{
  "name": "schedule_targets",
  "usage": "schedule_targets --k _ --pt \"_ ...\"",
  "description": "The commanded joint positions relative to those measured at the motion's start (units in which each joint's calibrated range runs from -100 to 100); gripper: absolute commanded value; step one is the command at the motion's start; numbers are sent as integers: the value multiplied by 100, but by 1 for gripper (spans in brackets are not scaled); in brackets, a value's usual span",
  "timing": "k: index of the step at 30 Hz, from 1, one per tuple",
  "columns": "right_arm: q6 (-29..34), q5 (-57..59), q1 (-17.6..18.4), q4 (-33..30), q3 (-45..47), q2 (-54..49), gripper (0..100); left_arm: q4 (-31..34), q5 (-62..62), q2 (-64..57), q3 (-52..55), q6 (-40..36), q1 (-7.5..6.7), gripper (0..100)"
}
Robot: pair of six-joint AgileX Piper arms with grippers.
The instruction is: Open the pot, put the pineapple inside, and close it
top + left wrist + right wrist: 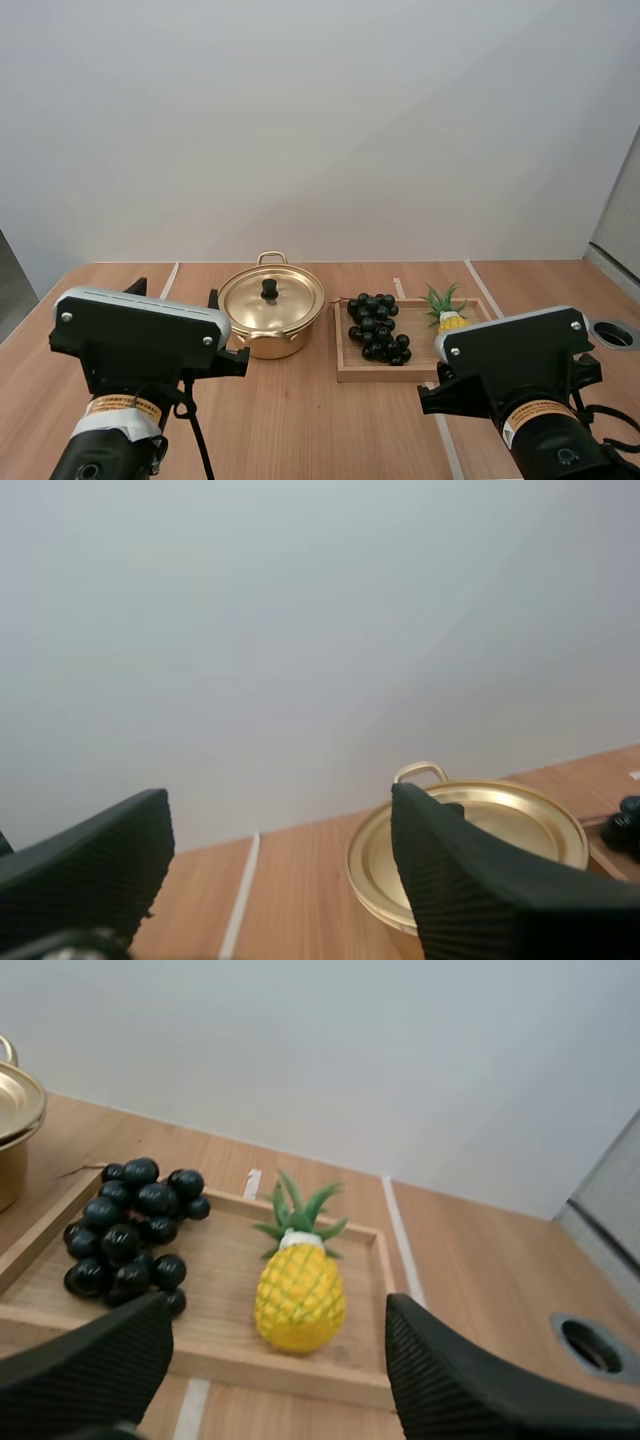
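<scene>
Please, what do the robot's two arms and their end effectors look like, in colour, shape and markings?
The left arm and the right arm are black and rounded. Each wears an orange label band with dark print, edged with white. The left end effector and the right end effector each have two black, wedge-shaped fingers with finely ribbed inner faces.

The right gripper (273,1312) stood open, fingers apart, near the wooden tray (218,1282), where a yellow pineapple (300,1295) sat beside black grapes (130,1230); the pot (18,1105) stood just past the grapes
</scene>
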Motion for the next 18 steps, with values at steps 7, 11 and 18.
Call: schedule_targets --k 7,11,18 --pt "-1 -600 -42 -605 -1745 -35 100 67 -3487 -35 -987 1441 -18 100" --pt "-1 -600 -62 -570 -2389 -35 100 67 -3275 -35 -1634 918 -18 100" --pt "-1 -1659 -62 -442 -3519 49 100 67 -263 579 -2917 72 -18 100"
